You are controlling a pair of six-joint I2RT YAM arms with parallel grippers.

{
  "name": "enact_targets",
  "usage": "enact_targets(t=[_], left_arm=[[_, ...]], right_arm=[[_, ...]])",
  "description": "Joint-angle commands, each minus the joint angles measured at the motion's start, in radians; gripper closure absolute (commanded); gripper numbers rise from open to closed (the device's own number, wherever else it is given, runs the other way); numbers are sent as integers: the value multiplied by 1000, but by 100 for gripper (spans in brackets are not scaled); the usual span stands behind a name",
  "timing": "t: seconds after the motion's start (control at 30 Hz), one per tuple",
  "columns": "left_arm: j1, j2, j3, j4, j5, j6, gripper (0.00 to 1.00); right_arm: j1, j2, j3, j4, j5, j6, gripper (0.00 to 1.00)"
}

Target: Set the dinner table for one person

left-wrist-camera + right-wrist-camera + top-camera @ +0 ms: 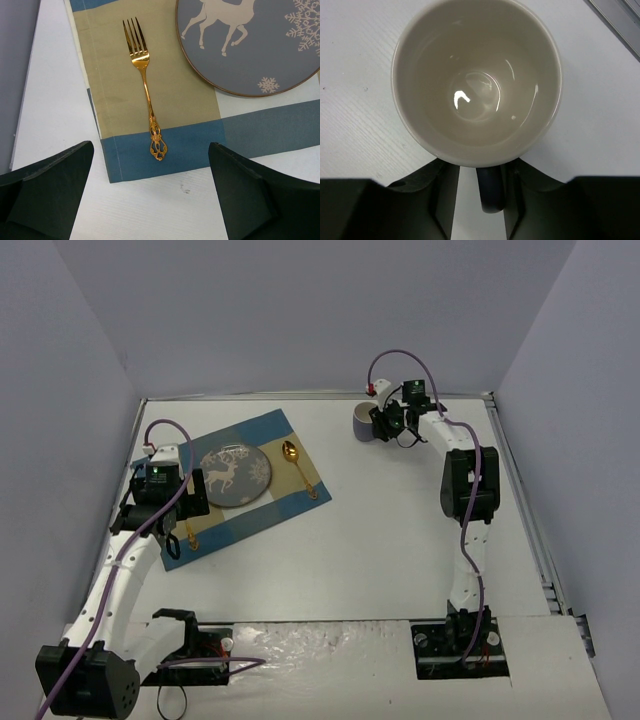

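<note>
Your worktop (pixel 400 540) carries the whole setting. At its left lies the checked placemat (pixel 300 502), turned at an angle. The reindeer plate (pixel 235 475) sits in the middle of the placemat.

The mug (pixel 362 423) stands upright and empty near the far edge, well apart from the placemat and off to its right. Your right arm is much the nearer one. In the wrist view the mug's handle (pixel 489 192) points straight back at the right claw (pixel 480 169). That claw is spread around the handle. One finger seems to touch it and a sliver of worktop shows beside the other, so I judge it is not yet pinching.

The spoon (pixel 298 465) lies on the placemat just right of the plate, and the fork (pixel 145 90) lies to its left. The left claw (pixel 151 147) hangs wide apart above the fork's handle end, holding nothing.
</note>
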Motion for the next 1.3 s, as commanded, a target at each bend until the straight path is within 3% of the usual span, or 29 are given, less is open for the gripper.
enact_targets(t=[0.0,0.23,0.47,0.63,0.83,1.0,1.27], left_arm=[[6,-5,29,45,-8,7,3],[6,-13,23,49,17,4,3],[2,-17,30,70,119,-28,3],[-37,44,131,47,264,-74,3],[-167,124,260,89,358,-154,3],[-262,218,367,143,406,-209,3],[-380,371,547,156,416,-250,12]], right_arm=[[15,-18,38,26,24,-4,72],[24,-90,-71,61,30,28,100],[65,-283,-331,201,36,96,100],[136,-459,-500,275,62,144,100],[218,-638,-666,353,68,229,100],[298,-753,-732,359,100,257,100],[437,-861,-757,342,165,280,100]])
